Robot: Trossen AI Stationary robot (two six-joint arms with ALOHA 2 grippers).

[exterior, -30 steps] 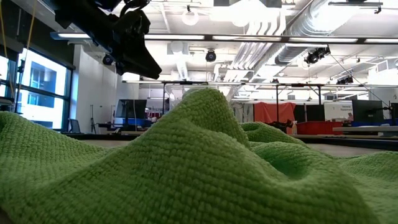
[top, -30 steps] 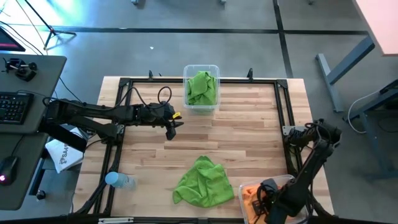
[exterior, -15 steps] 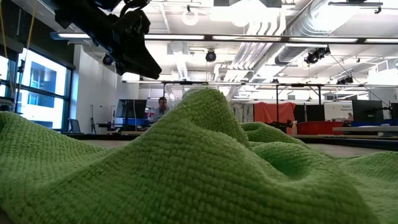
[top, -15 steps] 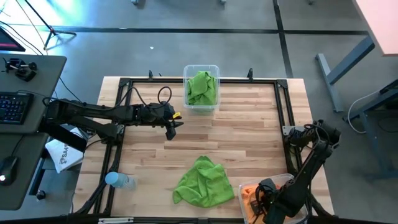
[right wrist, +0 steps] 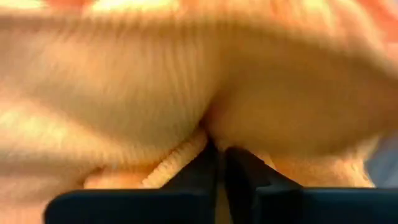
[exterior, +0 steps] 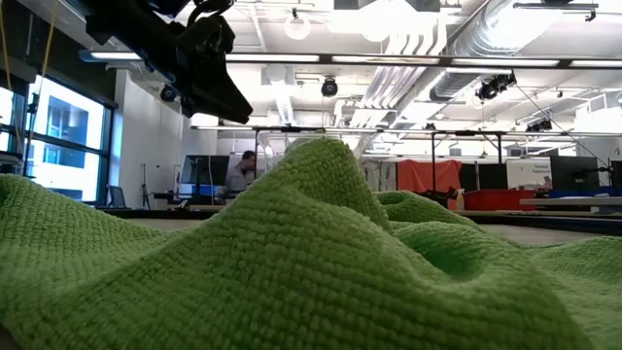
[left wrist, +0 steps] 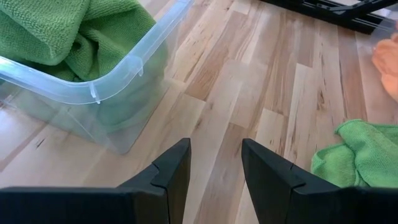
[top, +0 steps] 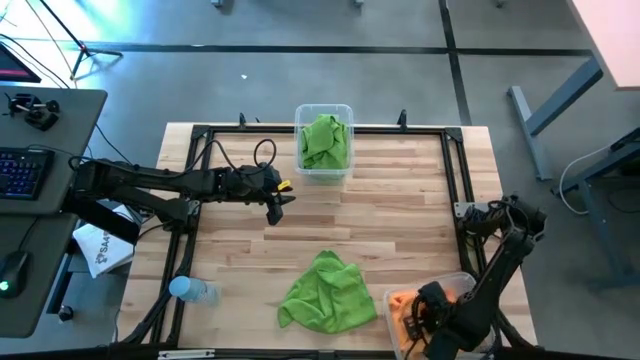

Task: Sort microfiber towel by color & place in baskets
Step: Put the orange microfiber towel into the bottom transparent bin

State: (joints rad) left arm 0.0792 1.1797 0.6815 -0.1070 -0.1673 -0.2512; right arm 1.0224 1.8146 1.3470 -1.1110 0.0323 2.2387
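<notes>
While the right gripper [top: 428, 318] stays pinched on an orange towel [right wrist: 199, 81] inside the lower-right basket [top: 470, 287], the loose green towel [top: 325, 293] lies just left of it, well below the open, empty left gripper [top: 275, 207].

A robotics lab in an open industrial hall. Beyond the wooden table [top: 390, 200] run bare ceiling ducts [exterior: 505, 39], strip lights and further workbenches, with a person [exterior: 238, 175] at one. Beside the table stands a desk [top: 50, 200] with a keyboard [top: 25, 172].
</notes>
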